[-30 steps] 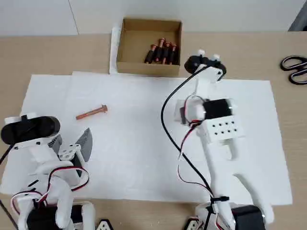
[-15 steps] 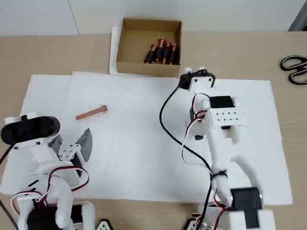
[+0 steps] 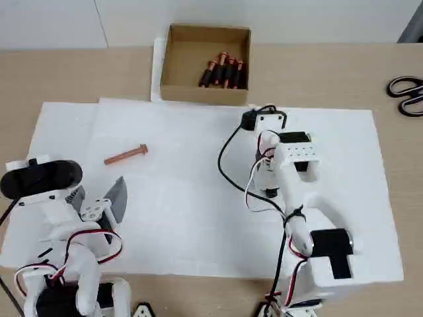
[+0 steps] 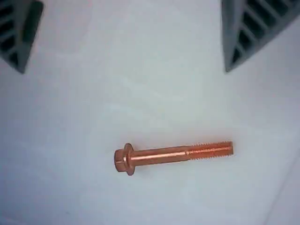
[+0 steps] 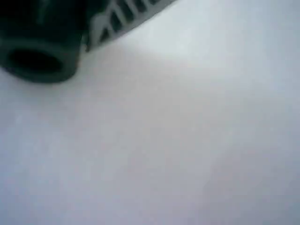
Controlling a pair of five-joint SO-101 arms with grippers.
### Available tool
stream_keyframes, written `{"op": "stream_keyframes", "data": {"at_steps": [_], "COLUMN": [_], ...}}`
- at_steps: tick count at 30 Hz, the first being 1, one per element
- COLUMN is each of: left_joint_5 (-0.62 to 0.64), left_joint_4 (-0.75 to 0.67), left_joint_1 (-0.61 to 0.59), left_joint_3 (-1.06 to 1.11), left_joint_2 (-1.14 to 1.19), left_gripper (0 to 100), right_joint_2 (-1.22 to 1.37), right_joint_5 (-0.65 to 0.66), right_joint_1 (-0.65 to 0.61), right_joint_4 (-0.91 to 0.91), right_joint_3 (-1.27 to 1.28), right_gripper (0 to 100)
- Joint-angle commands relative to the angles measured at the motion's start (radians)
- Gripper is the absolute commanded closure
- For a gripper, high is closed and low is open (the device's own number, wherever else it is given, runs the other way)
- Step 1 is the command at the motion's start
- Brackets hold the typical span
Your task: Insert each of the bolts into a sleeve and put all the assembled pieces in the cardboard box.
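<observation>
A copper-coloured flanged bolt [image 3: 125,154] lies flat on the white paper sheet [image 3: 185,218], on the left side. It sits just beyond the left gripper [image 4: 124,70], whose jaws are spread wide and touch nothing. The right gripper [image 5: 79,37], at mid-sheet, pinches a black hollow cylindrical sleeve [image 5: 35,58]. The brown cardboard box [image 3: 173,66] stands at the far edge.
</observation>
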Motion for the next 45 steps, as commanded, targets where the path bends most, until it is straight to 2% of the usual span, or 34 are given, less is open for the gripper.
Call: {"op": "stream_keyframes", "data": {"at_steps": [1,9,13,18,23,29,34,40,45], "left_joint_5": [-0.003,-0.003,-0.003,-0.003,-0.008,-0.143,-0.149,-0.180,-0.516], "left_joint_4": [-0.020,-0.020,-0.020,-0.018,0.008,0.074,0.104,0.133,0.133], "left_joint_1": [0.000,0.000,0.000,0.000,-0.005,-0.006,-0.006,-0.002,-0.002], "left_joint_3": [-0.004,-0.004,-0.004,-0.008,-0.054,-0.156,-0.352,-0.653,-0.780], "left_joint_2": [0.002,0.002,0.002,0.002,0.003,0.046,0.290,0.764,1.177], "left_gripper": [75,75,75,75,74,74,74,74,74], "right_joint_2": [0.031,0.033,0.030,0.025,-0.074,-0.234,-0.306,-0.335,-0.332], "right_joint_5": [0.017,0.018,0.063,0.074,0.074,0.077,0.130,0.129,0.129], "right_joint_1": [0.002,0.002,0.001,0.008,0.008,0.008,0.008,0.008,0.008], "right_joint_4": [0.001,0.015,0.012,0.018,0.150,0.277,0.320,0.331,0.331], "right_joint_3": [0.012,0.006,0.006,-0.002,-0.083,-0.167,-0.170,-0.170,-0.170], "right_gripper": [87.1,87.6,98.9,99.5,99.5,99.5,99.5,99.5,99.5]}}
